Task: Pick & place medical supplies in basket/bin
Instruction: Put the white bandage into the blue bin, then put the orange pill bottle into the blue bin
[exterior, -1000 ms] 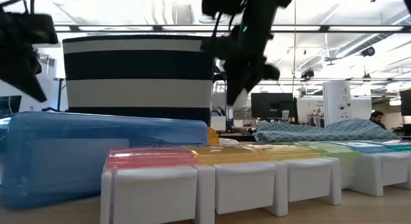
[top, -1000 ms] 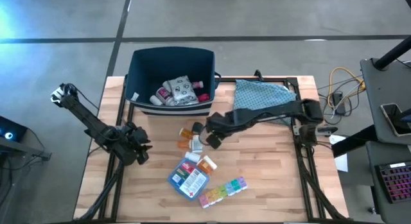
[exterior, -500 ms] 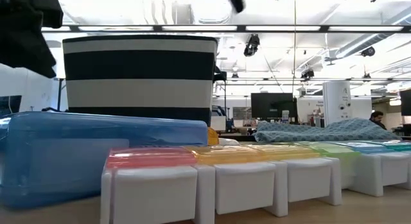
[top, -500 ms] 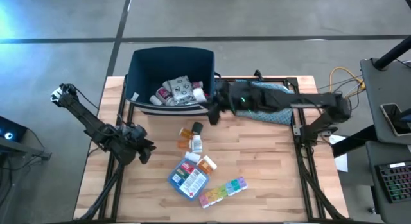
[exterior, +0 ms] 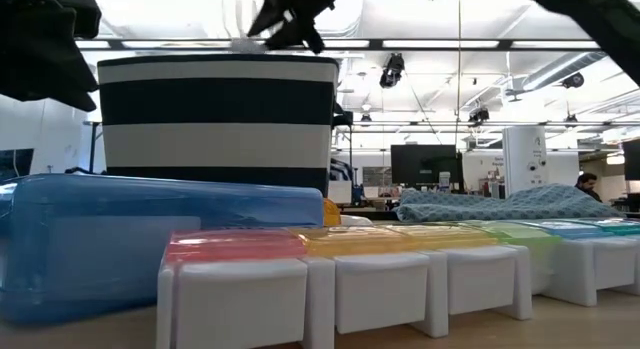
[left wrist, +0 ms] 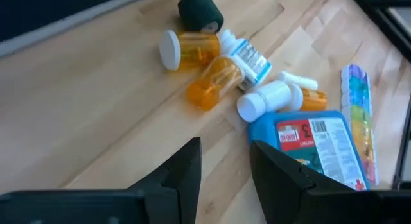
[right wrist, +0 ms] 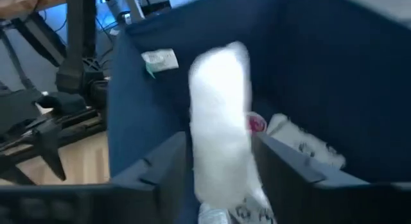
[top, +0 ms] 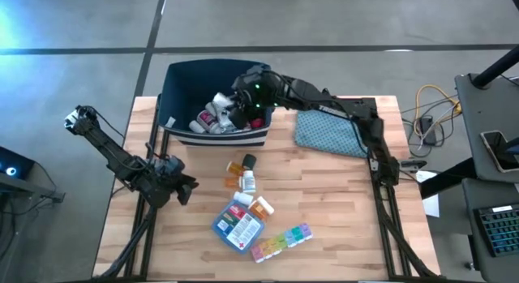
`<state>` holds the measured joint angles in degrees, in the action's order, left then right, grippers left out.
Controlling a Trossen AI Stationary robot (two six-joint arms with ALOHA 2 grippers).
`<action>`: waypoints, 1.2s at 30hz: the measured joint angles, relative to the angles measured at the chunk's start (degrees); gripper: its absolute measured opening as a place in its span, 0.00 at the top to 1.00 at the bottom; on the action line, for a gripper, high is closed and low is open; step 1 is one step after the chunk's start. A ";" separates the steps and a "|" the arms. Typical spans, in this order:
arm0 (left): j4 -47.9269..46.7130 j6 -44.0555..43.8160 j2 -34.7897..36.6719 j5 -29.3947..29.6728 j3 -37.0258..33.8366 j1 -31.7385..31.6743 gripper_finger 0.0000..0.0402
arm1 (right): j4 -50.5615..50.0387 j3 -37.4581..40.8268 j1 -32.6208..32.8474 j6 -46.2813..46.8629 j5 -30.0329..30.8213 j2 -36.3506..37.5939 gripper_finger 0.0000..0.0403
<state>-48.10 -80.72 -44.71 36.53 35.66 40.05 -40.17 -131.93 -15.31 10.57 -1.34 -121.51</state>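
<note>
While the right gripper [top: 241,105] hangs over the open navy bin [top: 180,79], a blurred white item [right wrist: 221,131] shows between its parted fingers; whether they touch it is hard to tell. Patterned packets [top: 229,114] lie inside the bin, partly hidden by the arm. Near the table's left edge, the left gripper [left wrist: 225,166] stands spread, facing orange bottles [left wrist: 200,63], a white bottle [left wrist: 264,99], the blue pouch [left wrist: 314,142] and the pill organizer [left wrist: 358,115].

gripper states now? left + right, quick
Left gripper: open, empty, over the wooden table.
Right gripper: over the dark navy soft-sided bin, opening around a white blurred item.
</note>
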 joint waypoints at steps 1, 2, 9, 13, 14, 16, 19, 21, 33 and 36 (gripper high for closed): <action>0.02 0.05 0.00 0.61 -0.04 0.00 0.72 | -1.85 -2.84 -0.05 -0.83 -0.02 -1.08 0.49; 0.02 0.37 0.00 1.17 -0.12 0.00 0.72 | -2.08 -3.32 -0.07 -1.33 -0.07 -1.32 0.44; 1.46 4.01 0.00 1.94 -2.36 -0.03 0.72 | -9.16 4.44 1.03 -10.67 6.68 5.44 0.23; 9.68 21.03 -2.22 2.49 -4.34 -0.63 0.72 | -13.34 9.33 3.85 -15.89 9.11 10.07 0.20; 11.93 25.97 -3.25 2.31 -4.69 -1.05 0.72 | -14.29 11.00 4.41 -16.09 9.68 11.31 0.20; 15.80 32.83 -5.58 1.06 -5.33 -2.35 0.72 | -16.02 14.93 5.29 -15.46 10.82 13.74 0.20; 19.72 37.38 -9.88 -1.88 -6.67 -6.05 0.72 | -18.46 21.61 6.29 -12.20 11.95 18.60 0.21; 22.79 41.05 -12.71 -3.89 -7.20 -8.68 0.72 | -18.97 26.94 6.83 -9.65 12.93 21.95 0.22; 25.84 56.82 -23.51 -5.61 0.33 -18.59 0.52 | -16.33 47.19 9.11 4.45 15.45 33.27 0.20; 25.93 62.32 -23.52 -7.55 1.96 -18.58 0.45 | -15.57 48.88 9.09 5.48 15.56 34.63 0.20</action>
<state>-22.16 -18.40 -68.23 28.97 37.61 21.47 -55.74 -83.05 -6.22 16.05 14.21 -86.87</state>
